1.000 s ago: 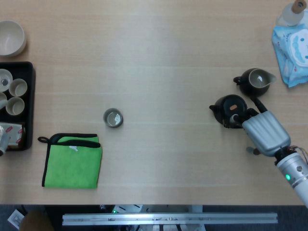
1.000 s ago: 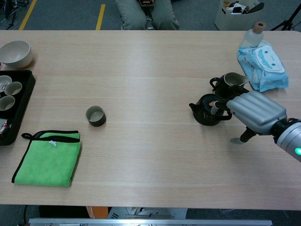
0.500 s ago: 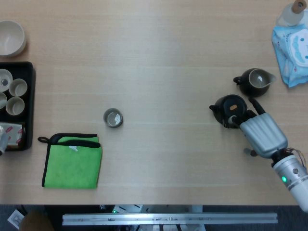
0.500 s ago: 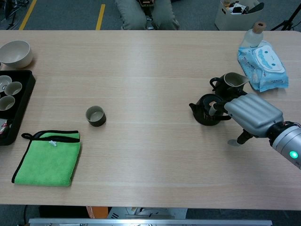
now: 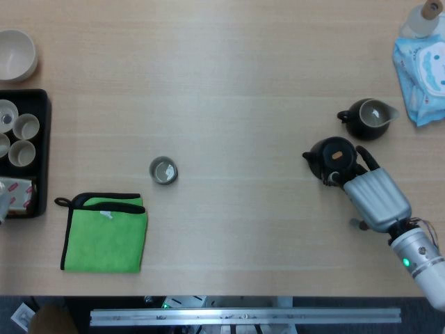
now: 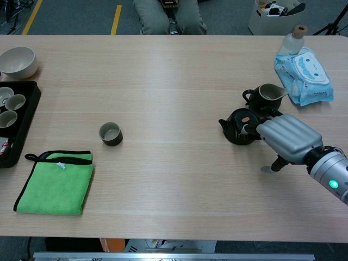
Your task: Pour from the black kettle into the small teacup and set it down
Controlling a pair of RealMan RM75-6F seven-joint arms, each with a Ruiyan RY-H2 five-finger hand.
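Right hand (image 5: 375,198) at black kettle (image 5: 332,157), fingers reaching kettle's near side; firm grip or mere touch cannot be told. Kettle upright on table (image 5: 229,90), beside dark pitcher (image 5: 368,118). Small teacup (image 5: 163,170) well apart to left, near green cloth (image 5: 106,232). Left hand out of frame.

Right hand (image 5: 375,198) (image 6: 287,138) reaches in from lower right, back of hand up, palm down, fingertips (image 5: 338,175) curled fwd. Whether they grip anything can't be told. Wrist shows a green light. Left hand out of view.
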